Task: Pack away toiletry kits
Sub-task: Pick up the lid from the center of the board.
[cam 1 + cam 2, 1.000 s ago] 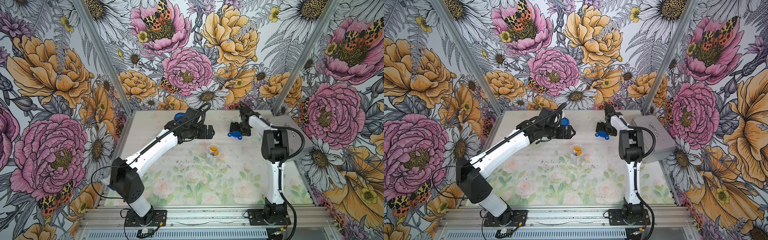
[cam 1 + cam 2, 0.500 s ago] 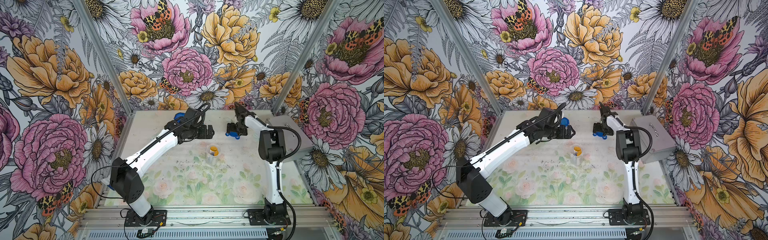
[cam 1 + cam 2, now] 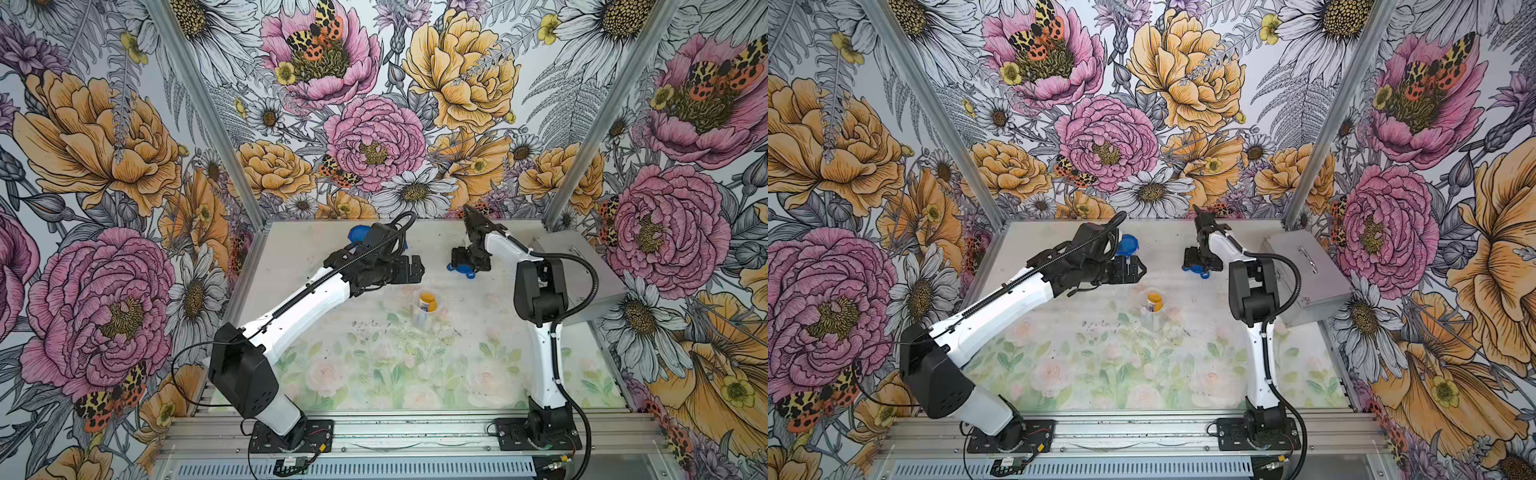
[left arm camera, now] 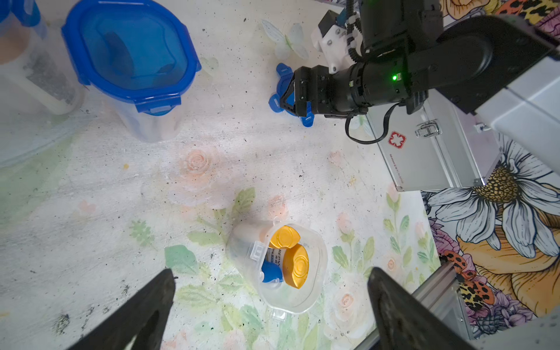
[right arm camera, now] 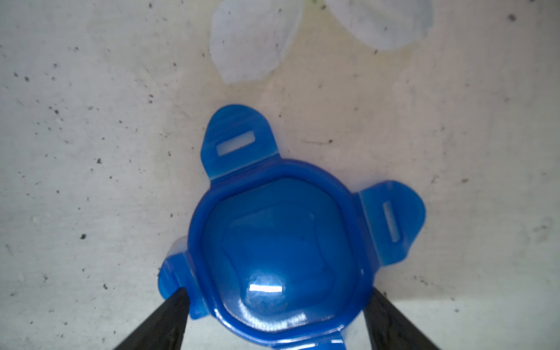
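A clear plastic cup [image 3: 426, 305] [image 3: 1154, 306] stands open mid-table, holding orange-capped bottles [image 4: 295, 263] and a blue-tipped item. My left gripper [image 4: 271, 291] [image 3: 411, 269] hangs open above it, apart from it. A loose blue four-tab lid [image 5: 278, 251] [image 3: 462, 271] [image 3: 1199, 271] lies flat on the table at the back. My right gripper [image 5: 277, 306] [image 3: 467, 259] points down over it, jaws open and straddling the lid. One fingertip [image 5: 177, 303] is against a tab, and the other sits just outside the rim.
A closed clear cup with a blue lid [image 4: 130, 60] [image 3: 356, 235] [image 3: 1128, 245] stands at the back, behind my left wrist. Another clear container [image 4: 30, 66] is beside it. A silver metal case [image 3: 582, 270] [image 3: 1308, 274] [image 4: 424, 145] lies along the right edge.
My right arm has swung a little to the left over the blue lid and its jaws have narrowed round it. The left arm has moved slightly.
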`<action>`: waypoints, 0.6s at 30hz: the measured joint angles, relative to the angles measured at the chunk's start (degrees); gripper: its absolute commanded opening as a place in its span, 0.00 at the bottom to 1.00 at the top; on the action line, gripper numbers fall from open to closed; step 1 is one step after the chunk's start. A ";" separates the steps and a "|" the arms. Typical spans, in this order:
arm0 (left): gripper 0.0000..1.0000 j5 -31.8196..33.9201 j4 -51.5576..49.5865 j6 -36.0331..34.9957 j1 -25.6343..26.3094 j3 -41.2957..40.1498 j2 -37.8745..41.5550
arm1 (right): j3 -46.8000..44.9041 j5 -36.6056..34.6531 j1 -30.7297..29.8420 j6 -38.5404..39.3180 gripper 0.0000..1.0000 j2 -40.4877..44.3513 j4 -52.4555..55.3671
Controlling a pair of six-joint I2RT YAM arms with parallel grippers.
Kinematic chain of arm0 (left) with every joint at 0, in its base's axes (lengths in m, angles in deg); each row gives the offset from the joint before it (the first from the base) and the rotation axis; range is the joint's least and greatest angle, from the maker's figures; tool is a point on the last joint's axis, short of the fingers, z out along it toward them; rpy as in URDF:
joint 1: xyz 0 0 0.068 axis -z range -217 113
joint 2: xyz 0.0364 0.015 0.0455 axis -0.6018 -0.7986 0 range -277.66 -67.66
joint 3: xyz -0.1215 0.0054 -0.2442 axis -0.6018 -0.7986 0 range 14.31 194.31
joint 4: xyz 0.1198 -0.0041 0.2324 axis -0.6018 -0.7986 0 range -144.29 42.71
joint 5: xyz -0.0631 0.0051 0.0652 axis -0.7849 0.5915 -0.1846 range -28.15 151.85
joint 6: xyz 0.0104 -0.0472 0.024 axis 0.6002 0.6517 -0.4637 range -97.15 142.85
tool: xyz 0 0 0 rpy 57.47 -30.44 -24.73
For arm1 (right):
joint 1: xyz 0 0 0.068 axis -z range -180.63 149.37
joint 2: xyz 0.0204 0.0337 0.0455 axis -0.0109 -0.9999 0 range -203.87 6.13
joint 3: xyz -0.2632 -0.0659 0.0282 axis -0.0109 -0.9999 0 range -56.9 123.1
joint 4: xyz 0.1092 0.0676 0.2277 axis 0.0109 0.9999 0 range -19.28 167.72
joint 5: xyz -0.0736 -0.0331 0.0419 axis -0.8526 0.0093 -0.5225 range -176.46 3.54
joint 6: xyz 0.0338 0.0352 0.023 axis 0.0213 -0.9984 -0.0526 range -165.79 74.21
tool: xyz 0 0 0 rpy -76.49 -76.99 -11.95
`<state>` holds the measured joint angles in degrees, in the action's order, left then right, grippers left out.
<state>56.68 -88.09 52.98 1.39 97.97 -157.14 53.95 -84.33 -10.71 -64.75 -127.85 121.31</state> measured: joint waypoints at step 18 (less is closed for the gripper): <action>0.99 0.04 1.25 -0.02 -0.07 -1.03 0.81 | -4.13 -1.42 -1.38 2.25 0.82 2.29 0.24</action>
<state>56.72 -86.84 52.96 1.33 96.94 -156.33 49.82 -85.75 -12.09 -62.50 -125.55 121.55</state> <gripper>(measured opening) 0.987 0.828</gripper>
